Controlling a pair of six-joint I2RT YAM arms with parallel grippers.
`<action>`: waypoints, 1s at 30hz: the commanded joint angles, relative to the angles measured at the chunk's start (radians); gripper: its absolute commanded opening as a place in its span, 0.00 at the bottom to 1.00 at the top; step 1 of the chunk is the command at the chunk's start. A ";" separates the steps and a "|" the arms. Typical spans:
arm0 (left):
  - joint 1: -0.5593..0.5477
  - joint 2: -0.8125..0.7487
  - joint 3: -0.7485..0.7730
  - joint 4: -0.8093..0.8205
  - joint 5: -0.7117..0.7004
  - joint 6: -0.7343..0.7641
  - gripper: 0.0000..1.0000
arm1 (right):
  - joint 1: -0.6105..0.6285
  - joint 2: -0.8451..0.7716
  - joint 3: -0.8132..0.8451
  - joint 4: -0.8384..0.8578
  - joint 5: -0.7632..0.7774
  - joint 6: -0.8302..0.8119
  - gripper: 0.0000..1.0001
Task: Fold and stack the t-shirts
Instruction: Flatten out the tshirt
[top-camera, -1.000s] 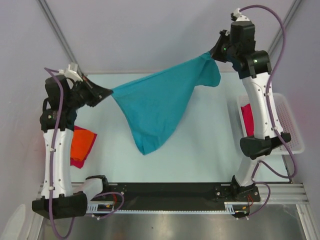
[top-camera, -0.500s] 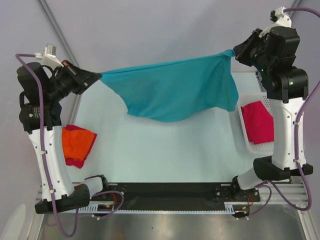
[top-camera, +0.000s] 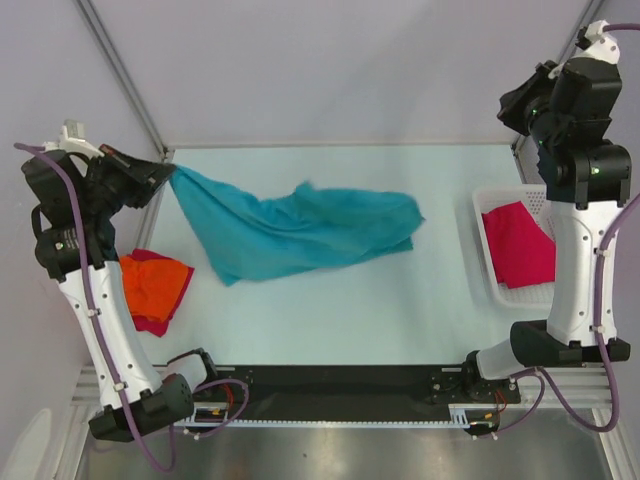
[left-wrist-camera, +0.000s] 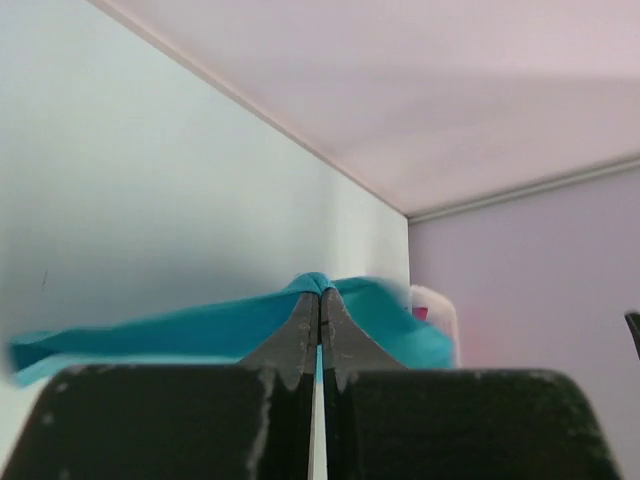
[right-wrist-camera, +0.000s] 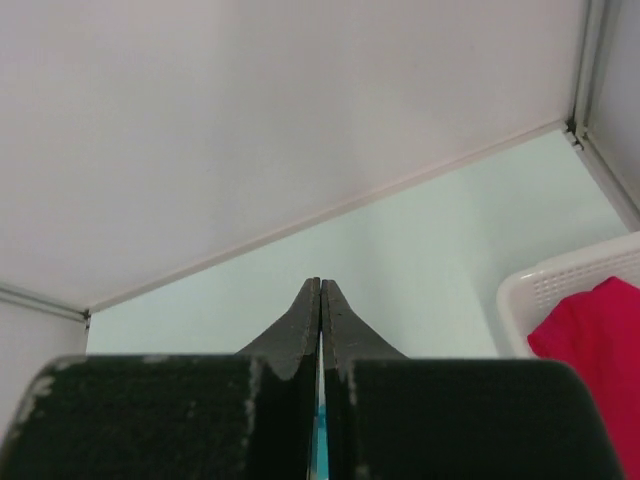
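At the far left edge of the desk (top-camera: 330, 320), the left hand (top-camera: 167, 174) was pinching one corner of the teal t-shirt (top-camera: 300, 230). The rest of the cloth lay rumpled across the middle of the desk, trailing to the right. Only the overhead camera showed that whole spread. The left wrist camera added the grip itself: the hand (left-wrist-camera: 320, 290) had its two fingers (left-wrist-camera: 295, 335) pressed flat together, with a fold of the teal t-shirt (left-wrist-camera: 200, 325) caught at their tips and running off to both sides.

The right hand (top-camera: 505, 104) hung at the far right, beyond the white basket (top-camera: 487, 285) and well apart from the teal cloth. From above, its fingers could hardly be made out. Its own wrist camera showed the hand (right-wrist-camera: 320, 285) pressed together with nothing at the tips. A thin teal sliver sat low in the slit, too small to identify. That view also caught a corner of the basket (right-wrist-camera: 560, 280) with the magenta-pink t-shirt (right-wrist-camera: 590, 335) inside.

The overhead view placed the magenta-pink t-shirt (top-camera: 520, 245) in the basket at the desk's right side. It alone showed the orange t-shirt (top-camera: 158, 283) lying on the dark red t-shirt (top-camera: 150, 323) near the left edge.
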 joint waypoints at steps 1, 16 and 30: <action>0.015 0.005 -0.011 0.081 -0.051 -0.088 0.00 | -0.007 -0.012 0.010 0.064 0.051 -0.004 0.00; 0.011 0.044 -0.071 0.092 0.026 -0.033 0.00 | 0.222 0.290 -0.069 0.046 -0.430 0.007 0.01; 0.013 -0.013 -0.188 0.081 0.061 0.048 0.00 | 0.658 0.732 0.033 0.121 -0.489 0.077 0.32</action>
